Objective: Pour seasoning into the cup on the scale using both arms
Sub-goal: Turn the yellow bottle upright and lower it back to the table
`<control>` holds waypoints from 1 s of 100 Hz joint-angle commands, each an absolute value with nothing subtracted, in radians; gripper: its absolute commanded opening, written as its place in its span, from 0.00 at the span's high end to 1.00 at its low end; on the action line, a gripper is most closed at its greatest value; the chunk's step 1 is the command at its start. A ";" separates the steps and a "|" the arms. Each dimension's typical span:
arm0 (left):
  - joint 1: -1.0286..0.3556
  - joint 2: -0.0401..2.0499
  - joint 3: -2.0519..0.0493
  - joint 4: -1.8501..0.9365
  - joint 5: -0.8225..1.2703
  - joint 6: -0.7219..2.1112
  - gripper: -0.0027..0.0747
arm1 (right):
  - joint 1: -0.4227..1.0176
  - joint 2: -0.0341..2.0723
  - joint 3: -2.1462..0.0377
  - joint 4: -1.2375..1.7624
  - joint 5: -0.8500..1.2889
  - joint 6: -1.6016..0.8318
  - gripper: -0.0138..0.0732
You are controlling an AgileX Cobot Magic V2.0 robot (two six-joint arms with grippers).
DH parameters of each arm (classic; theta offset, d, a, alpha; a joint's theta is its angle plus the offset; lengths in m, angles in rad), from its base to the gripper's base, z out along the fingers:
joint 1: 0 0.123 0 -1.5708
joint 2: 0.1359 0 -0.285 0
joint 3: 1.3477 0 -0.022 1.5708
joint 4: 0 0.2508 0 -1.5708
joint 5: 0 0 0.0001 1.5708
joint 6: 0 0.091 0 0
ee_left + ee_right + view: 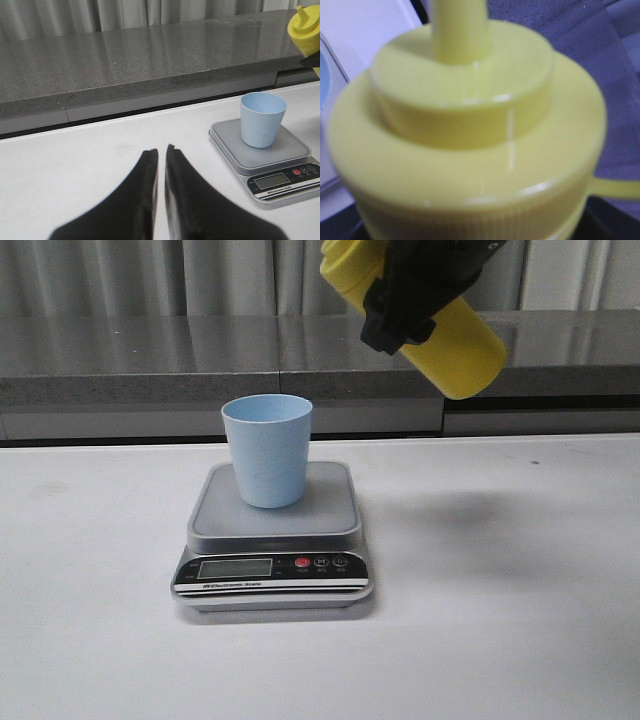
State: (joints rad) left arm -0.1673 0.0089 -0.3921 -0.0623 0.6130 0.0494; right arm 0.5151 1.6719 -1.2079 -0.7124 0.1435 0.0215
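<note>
Front view: smooth tapered cup (267,450) on flat steel scale (273,537).

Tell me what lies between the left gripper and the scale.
Nothing: in the left wrist view only bare white table separates the left gripper from the scale carrying the cup.

Even, bright overhead light; soft shadow under scale (272,570); seasoning bottle (470,135) close-up blurred.
</note>
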 commanded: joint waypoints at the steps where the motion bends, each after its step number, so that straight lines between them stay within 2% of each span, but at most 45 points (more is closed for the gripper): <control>1: -0.166 0.022 -0.417 -0.071 0.539 0.038 0.92 | 0.468 1.598 -1.170 -0.607 -0.070 0.027 0.81; 26: -0.166 0.022 -0.417 -0.071 0.539 0.038 0.92 | 0.360 1.606 -0.918 -0.352 -0.528 0.027 0.81; 48: -0.166 0.022 -0.417 -0.071 0.539 0.038 0.92 | 0.313 1.683 -0.785 -0.258 -0.829 0.028 0.81; 80: -0.166 0.022 -0.417 -0.071 0.539 0.038 0.92 | 0.308 1.834 -0.769 -0.257 -0.999 0.115 0.81; 100: -0.166 0.022 -0.417 -0.071 0.539 0.038 0.92 | 0.307 1.855 -0.769 -0.257 -0.993 0.115 0.81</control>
State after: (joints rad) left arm -0.1673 0.0089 -0.3921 -0.0623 0.6130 0.0494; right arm 0.3132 1.8980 -0.7489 -0.2667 -0.8970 0.1114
